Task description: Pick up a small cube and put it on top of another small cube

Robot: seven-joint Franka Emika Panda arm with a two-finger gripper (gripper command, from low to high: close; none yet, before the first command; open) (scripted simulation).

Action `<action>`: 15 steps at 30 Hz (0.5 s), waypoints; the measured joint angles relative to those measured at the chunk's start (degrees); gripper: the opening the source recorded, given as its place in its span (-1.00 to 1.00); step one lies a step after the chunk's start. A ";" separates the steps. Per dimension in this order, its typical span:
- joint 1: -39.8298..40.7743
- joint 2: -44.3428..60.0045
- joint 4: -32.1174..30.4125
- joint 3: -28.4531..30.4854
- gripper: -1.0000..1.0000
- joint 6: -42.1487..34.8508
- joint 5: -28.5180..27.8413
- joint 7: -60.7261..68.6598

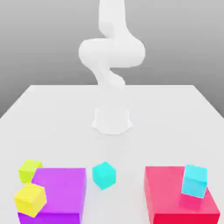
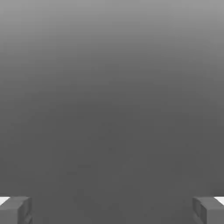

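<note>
Gripper spread wide, holding nothing, ready for a pick. Lime cube lower left of exterior view, on table touching purple block's far corner, untouched.

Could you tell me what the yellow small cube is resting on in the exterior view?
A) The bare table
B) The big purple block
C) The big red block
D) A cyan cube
B: the yellow small cube sits on the near left corner of the big purple block.
</note>
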State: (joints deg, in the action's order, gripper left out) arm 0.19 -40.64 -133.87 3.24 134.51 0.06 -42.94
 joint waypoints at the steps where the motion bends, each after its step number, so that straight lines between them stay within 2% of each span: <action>1: 0.09 2.23 -0.90 1.42 0.00 1.18 0.07 1.28; 15: 3.24 31.29 -12.61 19.09 0.00 16.48 4.81 20.66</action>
State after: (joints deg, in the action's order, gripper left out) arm 3.42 -9.35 -146.48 22.33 151.00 4.88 -22.29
